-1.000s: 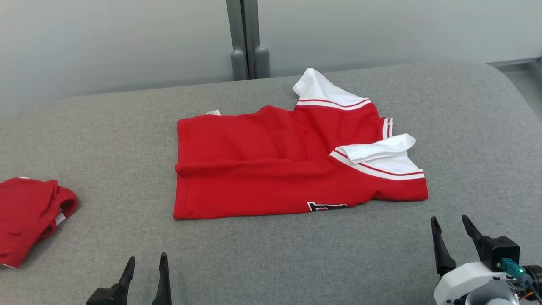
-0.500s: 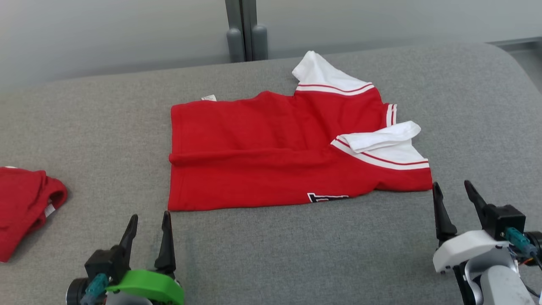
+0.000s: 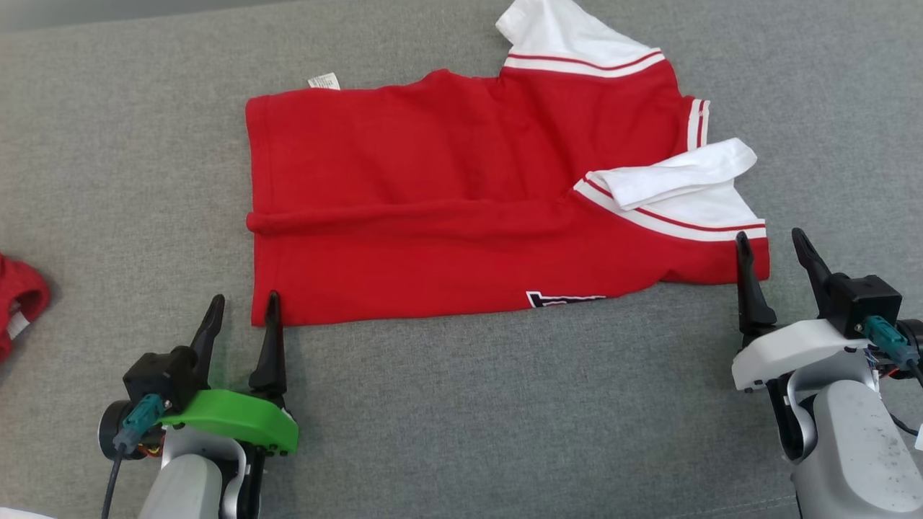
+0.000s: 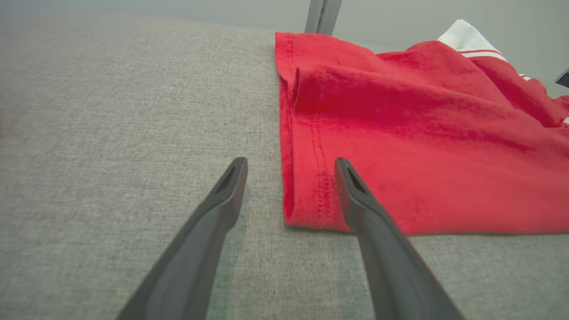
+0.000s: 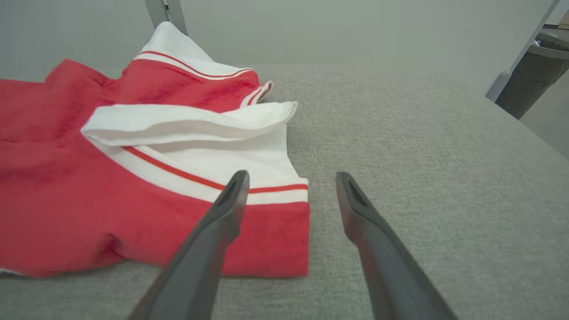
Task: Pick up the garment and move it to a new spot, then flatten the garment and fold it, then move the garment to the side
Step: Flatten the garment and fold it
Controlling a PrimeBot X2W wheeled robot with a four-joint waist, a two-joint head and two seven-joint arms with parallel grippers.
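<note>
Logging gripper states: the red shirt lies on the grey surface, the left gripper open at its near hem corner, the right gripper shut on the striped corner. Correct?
Not quite: the right gripper is open, not shut. The right wrist view shows its fingers spread at the shirt's striped corner, gripping nothing. The left gripper is open at the hem corner, on the grey surface, as you said.

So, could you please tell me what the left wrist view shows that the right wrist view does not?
Left wrist view, not the right: the open left gripper straddling the stitched hem corner. Right wrist view, not the left: the open right gripper at the end of the striped white sleeve that lies folded over, and a dark bin at the far edge. Both: the red garment, the grey padded surface and a grey post behind.
</note>
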